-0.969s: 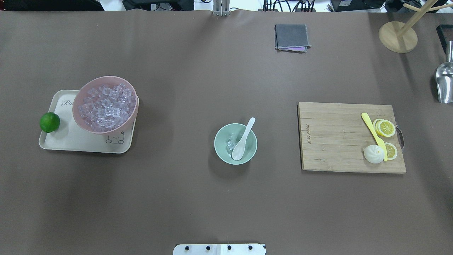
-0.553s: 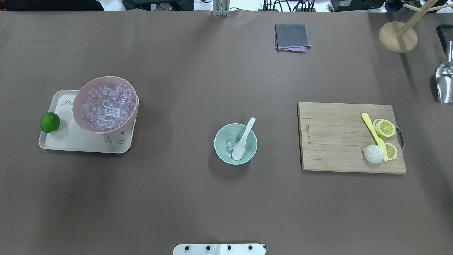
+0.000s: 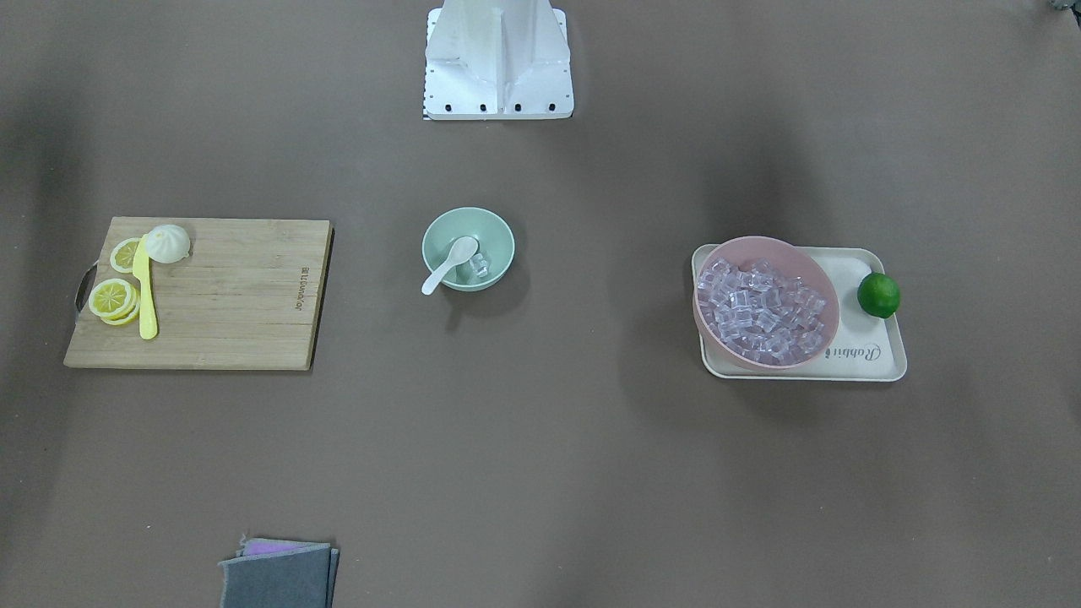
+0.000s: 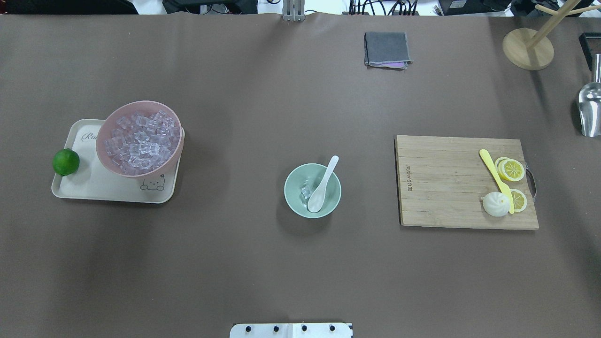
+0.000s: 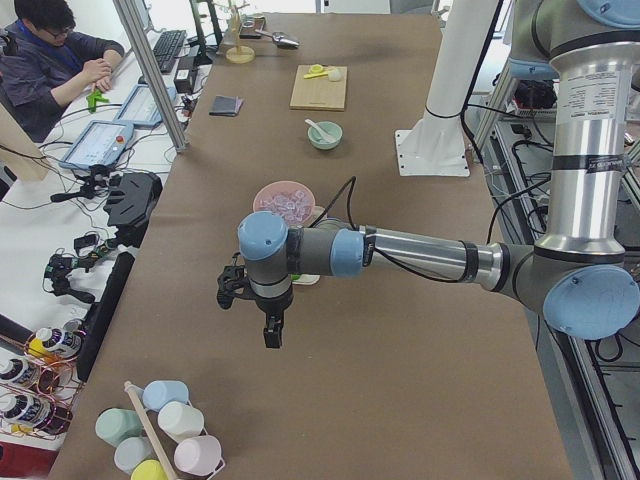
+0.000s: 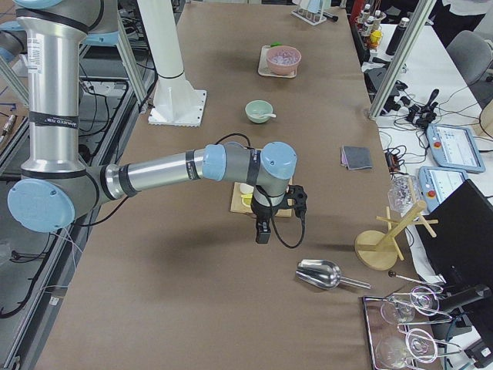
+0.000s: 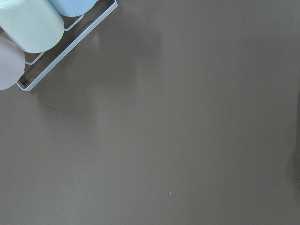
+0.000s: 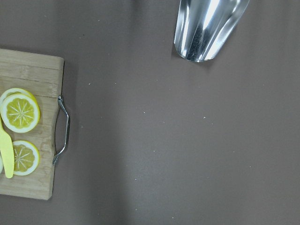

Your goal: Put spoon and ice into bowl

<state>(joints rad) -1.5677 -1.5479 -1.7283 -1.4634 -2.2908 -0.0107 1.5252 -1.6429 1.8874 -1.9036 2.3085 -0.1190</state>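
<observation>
mint bowl (image 4: 293, 201) 1 | pink bowl (image 4: 145, 172) 1 | spoon (image 4: 321, 185) 1 | lime (image 4: 65, 162) 1

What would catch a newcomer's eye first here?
Likely the pink bowl heaped with clear cubes on the tray at the robot's left, a bright lime beside it. Next, the mint-green bowl at the table's centre, holding the white spoon and a few pieces of ice; then the lemon slices on the cutting board at the right.

You are getting bright, even light from above. Soft shadows are lying on the table (image 4: 263, 263) by the bowl (image 4: 293, 202). The scoop (image 8: 206, 28) is shining with glare. Everything is looking sharp.
</observation>
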